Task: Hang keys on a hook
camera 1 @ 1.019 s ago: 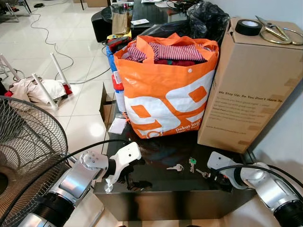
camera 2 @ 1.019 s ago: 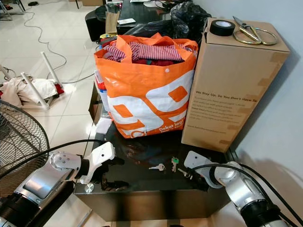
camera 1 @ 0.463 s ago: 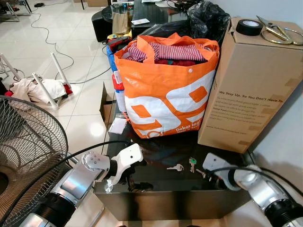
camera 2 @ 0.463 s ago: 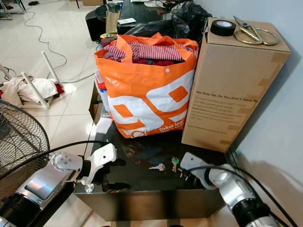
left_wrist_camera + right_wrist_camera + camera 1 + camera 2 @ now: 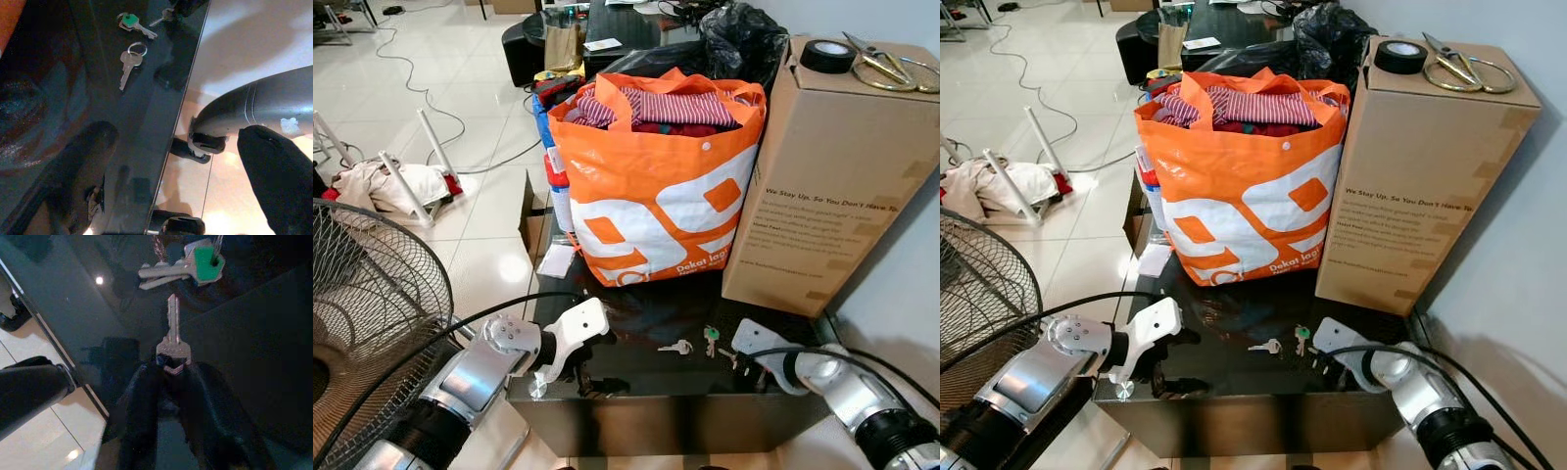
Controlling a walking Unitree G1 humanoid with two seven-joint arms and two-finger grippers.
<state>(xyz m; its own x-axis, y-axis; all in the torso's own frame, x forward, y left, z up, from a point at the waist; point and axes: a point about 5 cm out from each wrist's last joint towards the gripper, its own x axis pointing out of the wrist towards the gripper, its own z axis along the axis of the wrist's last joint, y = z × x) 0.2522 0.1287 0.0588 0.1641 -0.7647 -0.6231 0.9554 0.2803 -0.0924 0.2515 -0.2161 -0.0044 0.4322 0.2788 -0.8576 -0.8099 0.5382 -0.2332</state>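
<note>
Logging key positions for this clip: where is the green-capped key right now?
The green-capped key lies on the black table, near its front edge, between a plain silver key and the right gripper, below the orange bag.

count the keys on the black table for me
3: a ringed silver key lying leftmost, a green-capped key just right of it, and a plain key gripped by the right pincer. The green one's ring may carry another.
</note>
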